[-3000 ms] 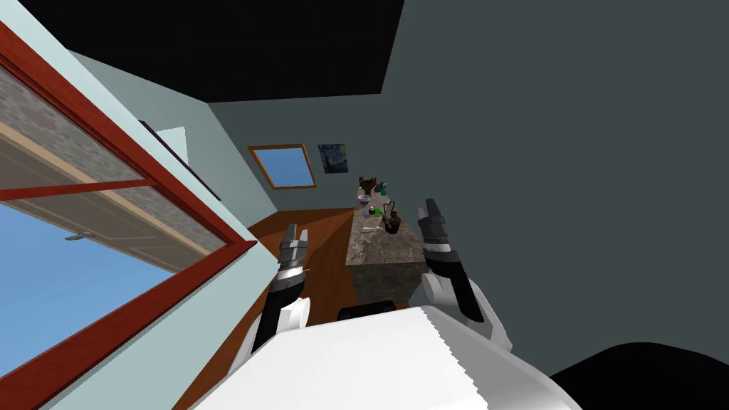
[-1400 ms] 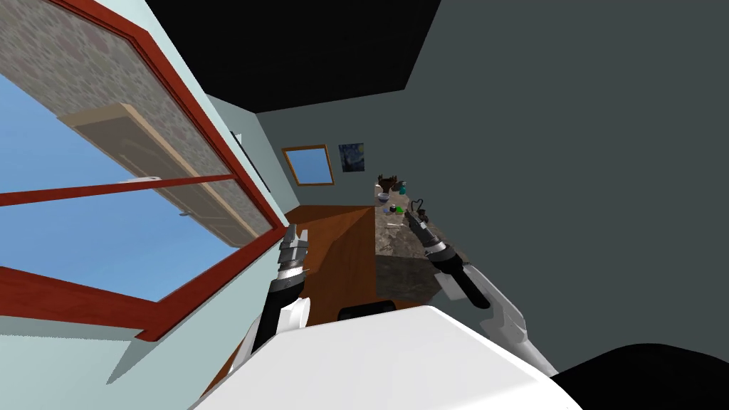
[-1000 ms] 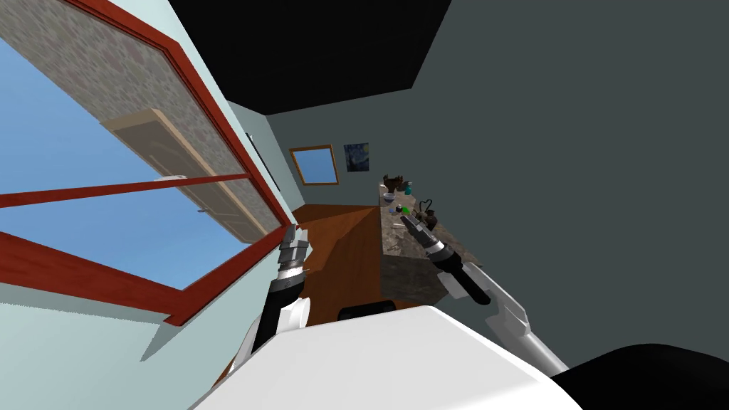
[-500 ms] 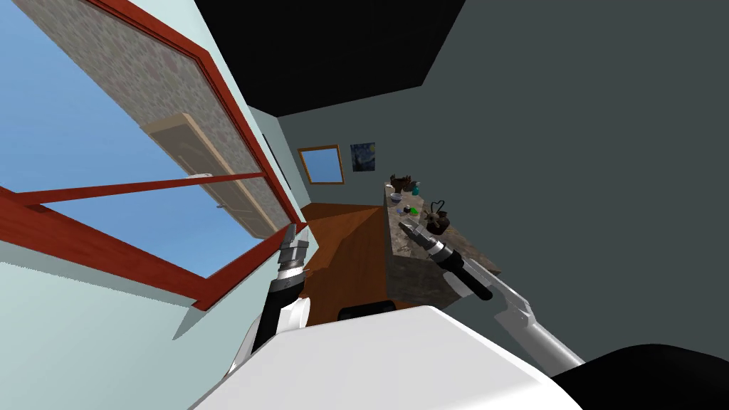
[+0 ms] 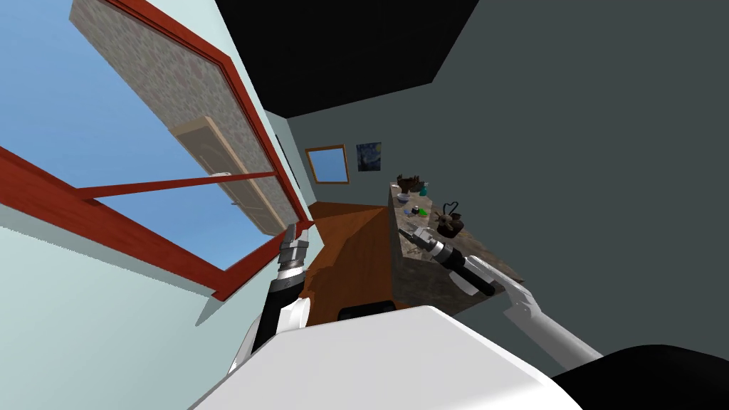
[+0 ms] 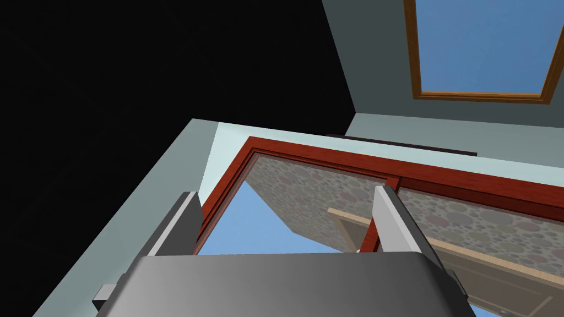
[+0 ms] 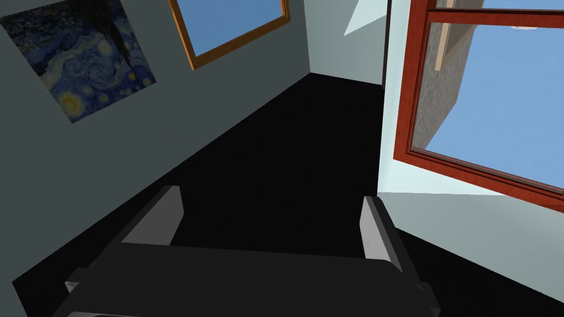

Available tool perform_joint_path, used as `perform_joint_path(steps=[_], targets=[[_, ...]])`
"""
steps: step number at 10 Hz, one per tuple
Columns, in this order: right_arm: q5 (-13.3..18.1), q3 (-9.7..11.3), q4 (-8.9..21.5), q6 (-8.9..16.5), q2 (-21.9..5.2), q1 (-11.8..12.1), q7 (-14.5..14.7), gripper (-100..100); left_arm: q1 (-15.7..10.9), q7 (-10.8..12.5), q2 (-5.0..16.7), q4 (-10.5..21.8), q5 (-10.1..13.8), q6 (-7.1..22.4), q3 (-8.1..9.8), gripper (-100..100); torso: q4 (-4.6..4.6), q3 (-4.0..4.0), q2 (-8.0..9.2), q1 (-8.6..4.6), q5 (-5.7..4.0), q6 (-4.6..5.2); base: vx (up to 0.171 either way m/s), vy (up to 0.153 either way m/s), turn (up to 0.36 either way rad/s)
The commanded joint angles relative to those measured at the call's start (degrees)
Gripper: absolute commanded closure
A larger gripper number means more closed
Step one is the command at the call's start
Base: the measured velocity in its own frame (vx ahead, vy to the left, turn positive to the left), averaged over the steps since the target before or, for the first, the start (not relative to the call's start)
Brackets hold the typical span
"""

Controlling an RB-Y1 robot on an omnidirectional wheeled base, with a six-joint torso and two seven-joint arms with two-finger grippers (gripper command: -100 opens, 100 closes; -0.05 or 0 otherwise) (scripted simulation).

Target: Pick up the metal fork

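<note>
Nothing is grasped yet. Your right gripper [image 5: 407, 233] hangs over the worktop's [image 5: 484, 253] left edge, fingers spread and empty. The fork presumably lies on that worktop, too small to make out. Your left gripper [image 5: 296, 233] waits near the window [image 5: 178, 184], fingers spread.

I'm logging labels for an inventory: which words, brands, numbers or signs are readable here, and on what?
None can be read.
The painting is a swirling night sky without lettering.
The dark kettle and the small things on the counter are too small to show any label.
</note>
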Motion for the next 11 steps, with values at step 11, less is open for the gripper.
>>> perform_joint_path(steps=[11], targets=[[6.8, 6.1, 15.2, -2.9, -18.2, -1.5, 4.1, -100, 0.0, 0.0, 0.0, 0.0, 0.0, 0.0, 0.01, 0, -0.02, -0.04, -0.07, -0.19, -0.05, 0.01, 0.045, 0.056, 0.082]])
